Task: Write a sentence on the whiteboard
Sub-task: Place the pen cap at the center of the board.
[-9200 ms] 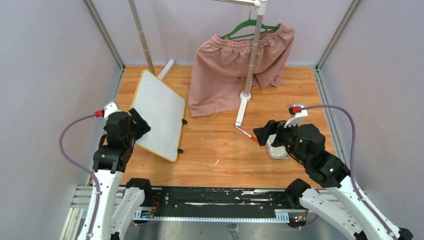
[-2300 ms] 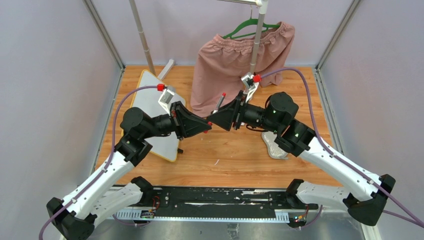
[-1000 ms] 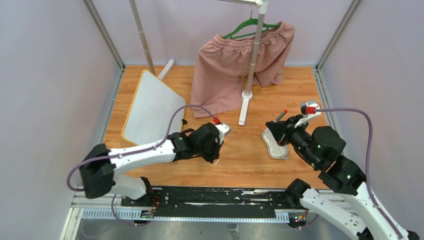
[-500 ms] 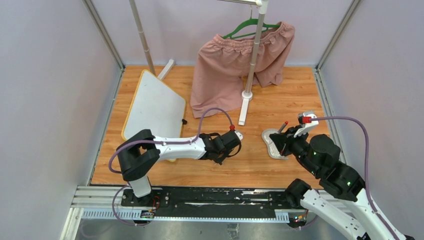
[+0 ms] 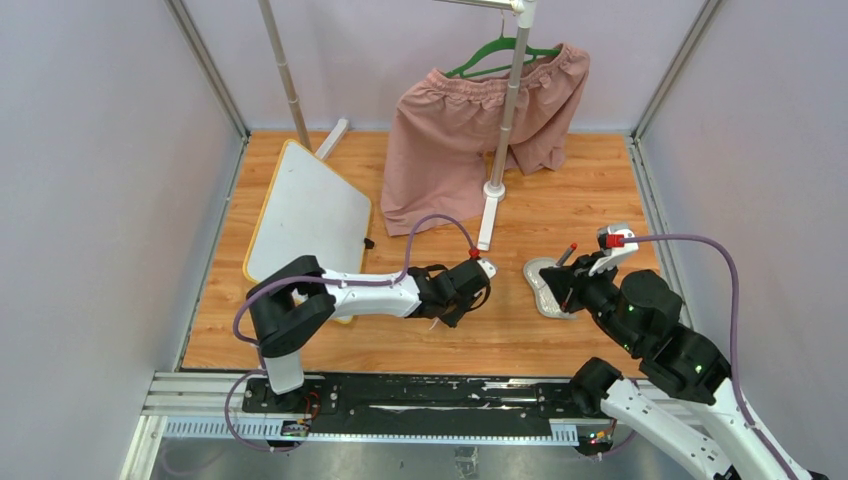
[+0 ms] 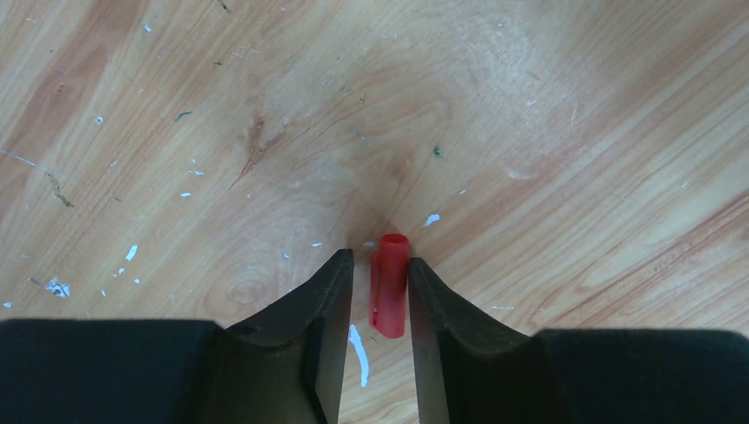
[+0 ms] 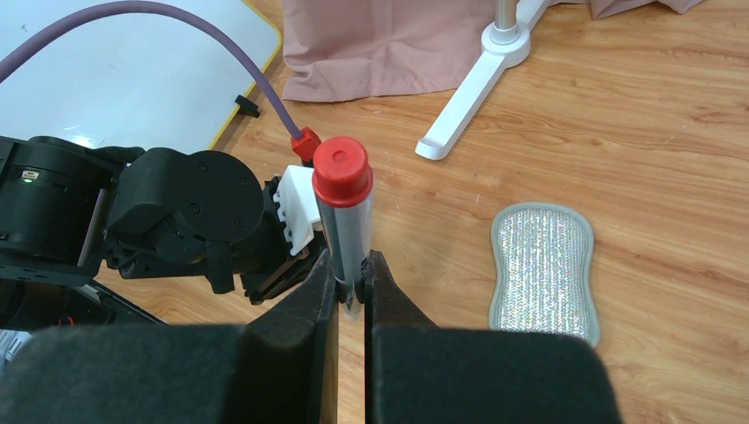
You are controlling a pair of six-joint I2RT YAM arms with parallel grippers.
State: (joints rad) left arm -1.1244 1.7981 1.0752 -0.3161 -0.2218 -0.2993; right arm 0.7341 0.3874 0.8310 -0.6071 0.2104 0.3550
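The whiteboard [image 5: 305, 215], white with a yellow-orange frame, lies tilted at the back left; its corner also shows in the right wrist view [image 7: 132, 62]. No sentence shows on it. My left gripper [image 6: 378, 258] points down at mid-table [image 5: 447, 310], jaws slightly apart. A red marker cap [image 6: 389, 284] lies on the wood between them, against the right finger and clear of the left. My right gripper [image 7: 351, 256] is shut on the grey marker [image 7: 346, 203], which stands upright with its red end up, right of centre [image 5: 565, 262].
A silver glittery pad [image 5: 546, 288] lies on the wood beside my right gripper. Pink shorts [image 5: 470, 130] hang on a green hanger from a white rack whose foot [image 5: 487, 225] reaches forward. Grey walls close in left, right and back.
My left arm swung right and lowered to the table, then its jaws parted off the red cap. My right arm drew slightly nearer, now holding the marker.
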